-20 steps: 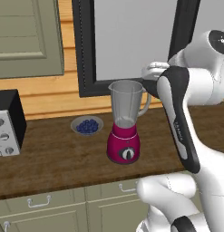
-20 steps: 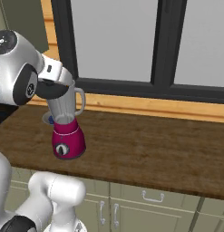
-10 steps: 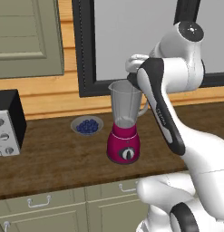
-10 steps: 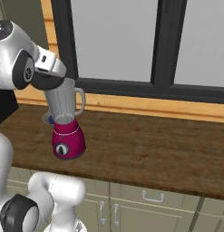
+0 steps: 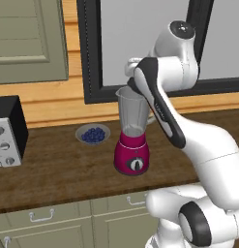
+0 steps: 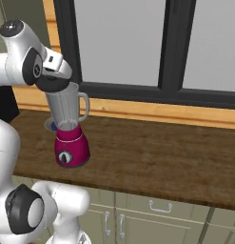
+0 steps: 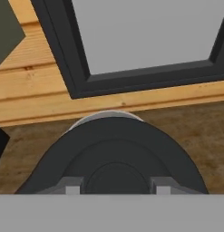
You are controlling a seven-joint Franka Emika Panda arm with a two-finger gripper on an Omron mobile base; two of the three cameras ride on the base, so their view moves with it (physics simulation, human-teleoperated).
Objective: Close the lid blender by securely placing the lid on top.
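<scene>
Blender (image 5: 133, 140) stood upright on the dark wooden surface (image 5: 58, 169), magenta base with its black dial facing forward, clear greyish jar above it, handle on the side toward the window in the right base view (image 6: 67, 126). Round black lid (image 6: 53, 85) sat at the jar's mouth in the right base view, under the white wrist, apparently level; could not be told whether it rested on the rim or hung just above. In the hand view the lid (image 7: 114, 156) spread wide and dark across the lower half, a thin pale arc of the jar rim showing just beyond its far edge. Claw (image 7: 115, 186) closed on the lid, with two grey fingertips (image 7: 73, 186) pressed to either side of the raised central knob. Small grey bowl of blueberries (image 5: 93, 134) lay on the surface near the blender, on the side toward the boxy black-and-grey toaster oven (image 5: 7, 131) at the left edge. Dark-framed window (image 5: 97, 53) and light wooden wall boards behind; pale green cabinet doors (image 5: 67, 223) below the surface.
</scene>
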